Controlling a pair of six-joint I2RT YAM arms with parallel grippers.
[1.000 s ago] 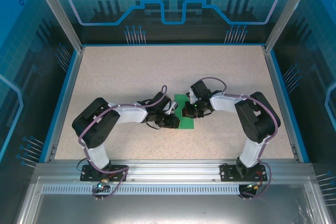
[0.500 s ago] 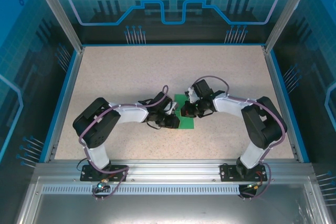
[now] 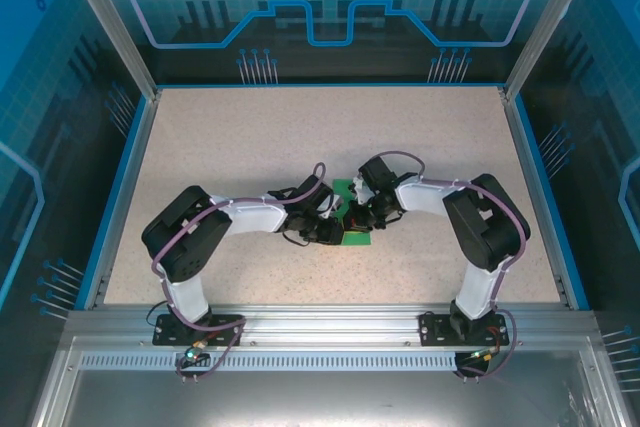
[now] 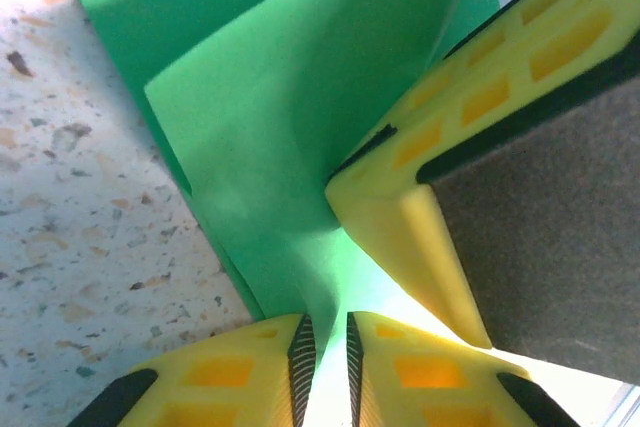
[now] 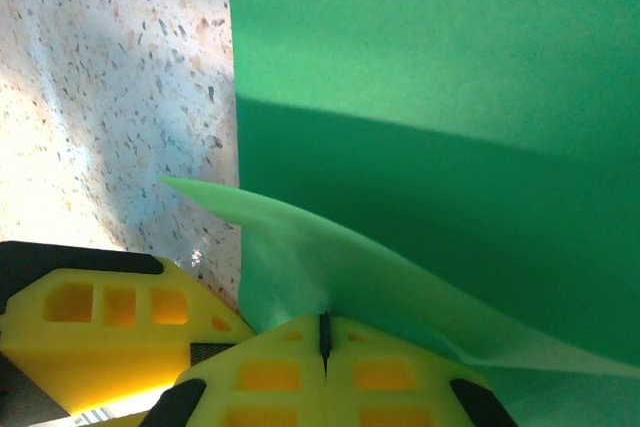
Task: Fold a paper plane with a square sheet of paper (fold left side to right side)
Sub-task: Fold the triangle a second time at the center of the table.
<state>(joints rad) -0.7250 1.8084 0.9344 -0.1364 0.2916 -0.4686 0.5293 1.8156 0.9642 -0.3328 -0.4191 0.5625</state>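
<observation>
We find the thin bright green square sheet of paper [image 3: 345, 190] near the middle of the speckled beige worktop [image 3: 250, 137], a little toward its near edge, with both arms bent in over it. Part of the sheet lies flat and part is lifted in a soft curve.

The left gripper [image 4: 325, 347] has its yellow fingers drawn in to a narrow slit, and the raised paper runs down into that slit, but we read it as too open to pinch the sheet. The right gripper [image 5: 323, 339] has its fingers pressed together on a lifted flap, right beside the left one.

Several things could go wrong from here, in our judgement:

- With two grippers so close together on such thin paper, any pull in differing directions could tear or wrinkle it.
- Nothing pins the flat part, so it may slide across the worktop as the flap is carried over.
- The edges could then meet askew and set a crooked crease.
- A light pinch could let the flap slip out and spring back.
</observation>
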